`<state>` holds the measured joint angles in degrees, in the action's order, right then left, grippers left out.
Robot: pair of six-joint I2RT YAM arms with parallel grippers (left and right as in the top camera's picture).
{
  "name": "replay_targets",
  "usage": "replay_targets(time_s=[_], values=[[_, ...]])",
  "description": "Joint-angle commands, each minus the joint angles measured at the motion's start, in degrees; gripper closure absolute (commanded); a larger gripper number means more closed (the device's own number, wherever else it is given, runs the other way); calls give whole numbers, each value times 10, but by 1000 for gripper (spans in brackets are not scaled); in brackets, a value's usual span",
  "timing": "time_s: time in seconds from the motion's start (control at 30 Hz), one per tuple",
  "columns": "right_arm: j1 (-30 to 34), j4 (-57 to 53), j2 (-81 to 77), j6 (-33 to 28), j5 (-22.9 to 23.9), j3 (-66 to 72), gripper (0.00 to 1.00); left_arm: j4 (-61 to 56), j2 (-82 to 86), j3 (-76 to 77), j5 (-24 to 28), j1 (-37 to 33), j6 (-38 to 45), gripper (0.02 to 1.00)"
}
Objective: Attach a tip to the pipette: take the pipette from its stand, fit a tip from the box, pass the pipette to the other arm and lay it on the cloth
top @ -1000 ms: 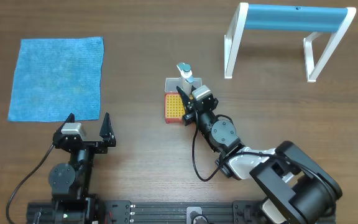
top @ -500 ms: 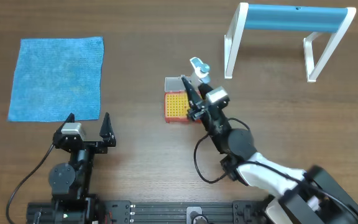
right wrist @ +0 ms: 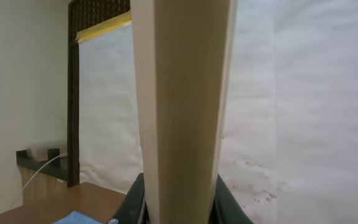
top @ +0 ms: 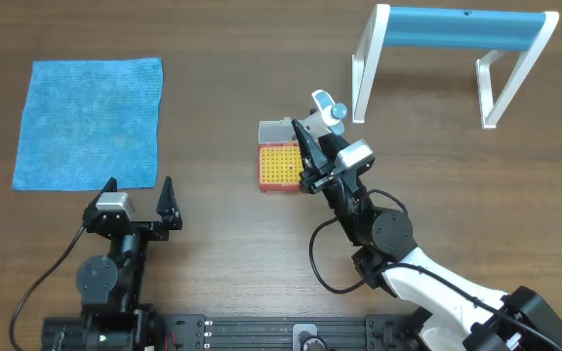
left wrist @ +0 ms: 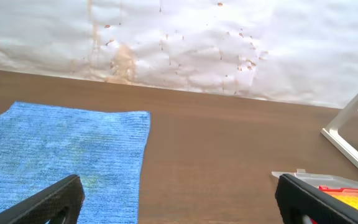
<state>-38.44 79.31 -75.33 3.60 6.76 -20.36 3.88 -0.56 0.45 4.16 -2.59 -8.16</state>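
Top view: the pipette [top: 320,113] was seen clamped between the fingers of the right gripper [top: 312,161]. Over the last second it had been lifted and carried off the tip box [top: 279,168], over whose orange rack it had been positioned a second earlier. It was now held above the table, just beside the box on the side of the stand [top: 457,27]. Whether a tip had been seated could not be told, since the pipette's lower end was hidden. The fitting step was judged to be over, with the handover due next. The left gripper [top: 139,187] was left spread and empty, unmoved, near the cloth [top: 91,122].
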Motion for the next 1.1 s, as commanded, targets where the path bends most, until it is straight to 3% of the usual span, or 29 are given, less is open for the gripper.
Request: replay_targets(time_s=[0.03,0.8,0.93,1.0,1.1], values=[[9,18,-4,11,-3,-10,928,3,3,-1,9,0,1,23],[9,9,-6,45,-2,-10,930,3,3,-1,9,0,1,23],[9,9,-6,33,3,-10,928,3,3,-1,9,0,1,23],[9,2,-6,-13,-3,-10,928,3,3,-1,9,0,1,23],[9,-1,-6,0,-4,-10,930,3,3,-1,9,0,1,23]])
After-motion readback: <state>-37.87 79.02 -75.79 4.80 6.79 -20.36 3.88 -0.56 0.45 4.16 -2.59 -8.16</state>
